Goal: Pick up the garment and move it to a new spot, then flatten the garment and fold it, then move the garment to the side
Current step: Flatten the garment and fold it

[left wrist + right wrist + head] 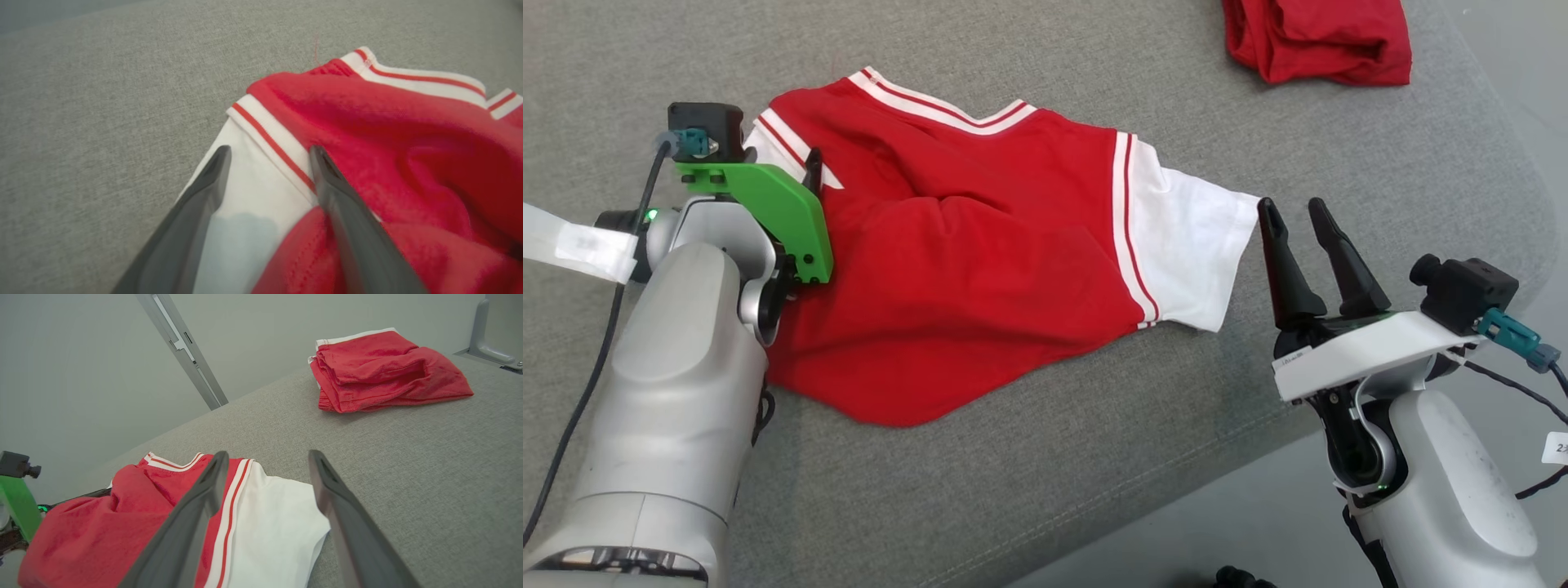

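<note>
- Shirt (980,269): soft knit cloth, matt, faintly fuzzy up close.
- Pad (1094,457) under it: coarse woven fabric, matt, rough-looking w/ visible weave.
- Folded garment (1319,41): sim. cloth, matt.
- Left gripper (269,152), right gripper (1293,206): dark fingers, prob. plastic, smooth, dull sheen.
- Green bracket (768,204): smooth plastic, semi-gloss.
- Arm shell (678,384): smooth, satin silver finish.
- Rail (184,347): grey metal, matt.

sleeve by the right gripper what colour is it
White sleeve, thin red stripe at its seam with the red body; clearest in head view.
</note>
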Robot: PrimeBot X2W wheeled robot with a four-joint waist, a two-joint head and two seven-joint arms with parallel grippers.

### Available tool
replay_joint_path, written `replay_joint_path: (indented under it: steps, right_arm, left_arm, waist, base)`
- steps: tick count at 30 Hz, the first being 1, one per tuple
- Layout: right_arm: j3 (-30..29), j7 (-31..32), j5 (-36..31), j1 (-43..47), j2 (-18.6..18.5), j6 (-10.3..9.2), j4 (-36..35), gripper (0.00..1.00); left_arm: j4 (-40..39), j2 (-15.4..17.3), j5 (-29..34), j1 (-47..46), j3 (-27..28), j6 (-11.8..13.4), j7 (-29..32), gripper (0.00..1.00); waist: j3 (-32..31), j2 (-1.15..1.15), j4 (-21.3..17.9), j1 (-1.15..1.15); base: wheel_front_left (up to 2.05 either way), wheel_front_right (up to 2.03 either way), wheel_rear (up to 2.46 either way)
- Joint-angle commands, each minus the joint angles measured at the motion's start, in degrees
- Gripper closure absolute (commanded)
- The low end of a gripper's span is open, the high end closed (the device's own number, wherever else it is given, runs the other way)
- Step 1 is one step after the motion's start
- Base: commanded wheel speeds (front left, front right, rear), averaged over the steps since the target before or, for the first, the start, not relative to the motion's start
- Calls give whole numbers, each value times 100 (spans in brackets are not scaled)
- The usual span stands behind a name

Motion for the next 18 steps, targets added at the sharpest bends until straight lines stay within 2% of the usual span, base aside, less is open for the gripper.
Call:
replay_joint_path:
  steps: [1, 3, 5, 6, 8, 9, 10, 14, 18]
  right_arm:
    - [22, 1, -52, -90, 0, 1, -45, 0]
    - [52, 2, -77, -98, 4, 0, -58, 0]
    - [83, 0, -97, -121, 5, 0, -77, 0]
    - [96, -5, -113, -132, 3, 0, -85, 0]
    - [112, -17, -118, -139, 5, 0, -97, 0]
    - [112, -17, -118, -139, 5, 0, -97, 0]
    - [119, -22, -125, -141, 7, 0, -100, 0]
    - [119, -44, -146, -159, 26, 0, -107, 0]
    - [121, -77, -154, -171, 45, 0, -96, 0]
  left_arm:
    - [145, 93, 45, -139, -20, 37, 62, 0]
    - [343, 75, 48, -198, -74, 20, 175, 3]
    - [532, 63, 89, -275, -156, -19, 336, 30]
    - [601, 40, 105, -308, -199, -50, 398, 51]
    - [697, 16, 136, -386, -271, -98, 441, 80]
    - [697, 16, 136, -386, -271, -98, 441, 80]
    - [719, 16, 176, -423, -331, -120, 418, 100]
    - [706, 67, 361, -665, -554, -193, 143, 100]
    - [564, 138, 695, -1054, -851, -125, -349, 100]
  waist:
    - [127, 0, -127, 0]
    - [150, 0, -149, 0]
    - [167, 0, -163, 0]
    - [174, 0, -166, 0]
    - [185, 0, -171, 0]
    - [185, 0, -171, 0]
    - [190, 0, -171, 0]
    - [225, 0, -176, 0]
    - [281, 0, -200, 0]
  base:
    - [0, 0, 0]
    - [0, 0, 0]
    - [0, 0, 0]
    - [0, 0, 0]
    - [0, 0, 0]
    - [0, 0, 0]
    - [0, 0, 0]
    - [0, 0, 0]
    - [0, 0, 0]
